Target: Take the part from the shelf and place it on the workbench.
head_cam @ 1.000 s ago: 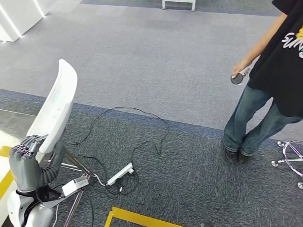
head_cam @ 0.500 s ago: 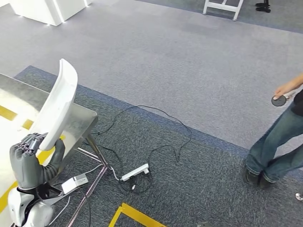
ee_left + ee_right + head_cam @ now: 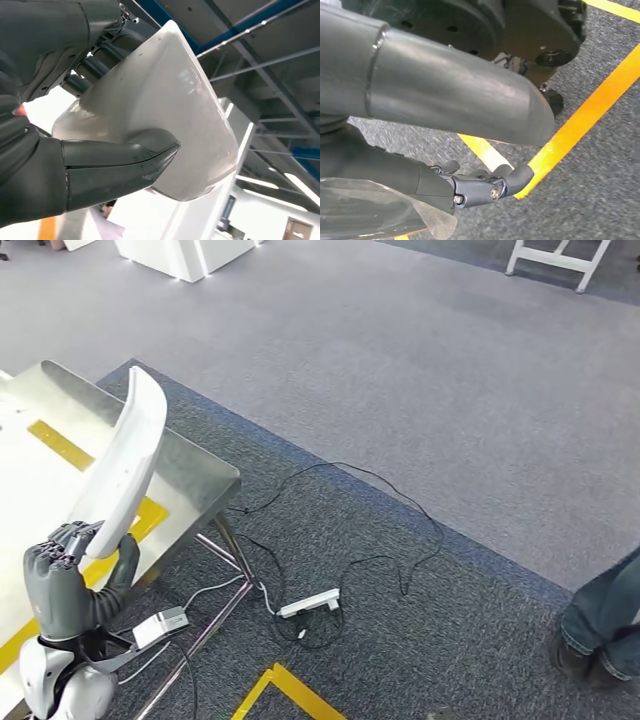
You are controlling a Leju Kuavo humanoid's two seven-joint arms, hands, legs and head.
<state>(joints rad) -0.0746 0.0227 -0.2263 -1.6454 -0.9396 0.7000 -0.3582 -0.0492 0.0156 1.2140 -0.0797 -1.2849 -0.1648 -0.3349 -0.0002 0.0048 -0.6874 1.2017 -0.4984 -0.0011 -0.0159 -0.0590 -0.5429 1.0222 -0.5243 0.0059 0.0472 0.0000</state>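
Left hand [image 3: 56, 590] grips the long white curved part [image 3: 124, 465] by its lower end, holding it upright above the steel counter's [image 3: 192, 480] corner; right hand [image 3: 433, 150] looks empty, fingers apparently apart.

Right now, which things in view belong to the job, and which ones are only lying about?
For the job:
- white part, held by the left hand
- workbench, metal top with yellow stripes

Lying about:
- power strip and black cable on the carpet
- person's leg at the right edge
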